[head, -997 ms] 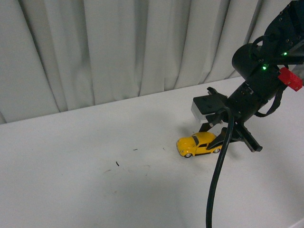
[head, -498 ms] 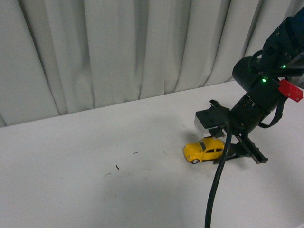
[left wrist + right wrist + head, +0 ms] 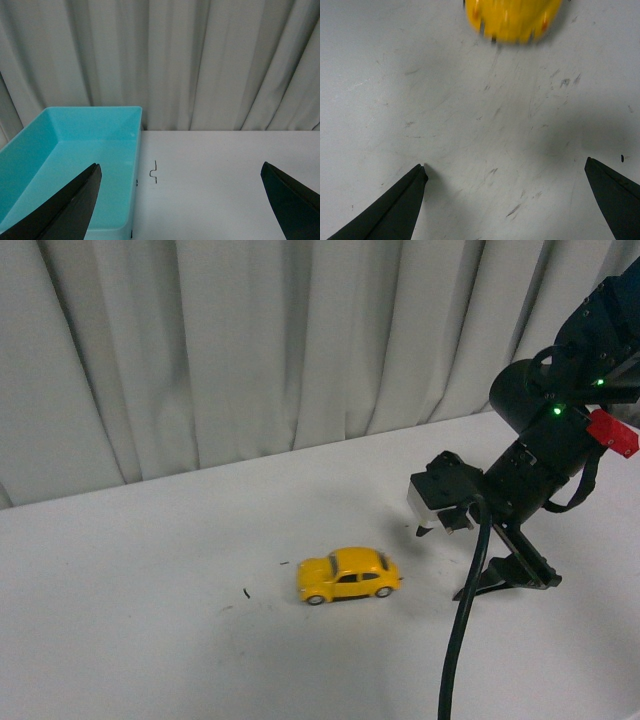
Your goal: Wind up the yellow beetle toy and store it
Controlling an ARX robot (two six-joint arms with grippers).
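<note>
White counter [image 3: 150, 640] carries the work. A turquoise bin [image 3: 60, 165], seen only in the left wrist view, shows nothing inside. Storage is therefore not yet done, and whether the wind-up is complete cannot be confirmed. The right jaws stand open and hold nothing, low over the counter at the right. The left jaws also stand open. The yellow beetle toy [image 3: 350, 575] rests on its wheels near mid-counter, left of the right jaws and clear of them.

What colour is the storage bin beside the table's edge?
Light turquoise blue all over; the bin shows best in the left wrist view.
</note>
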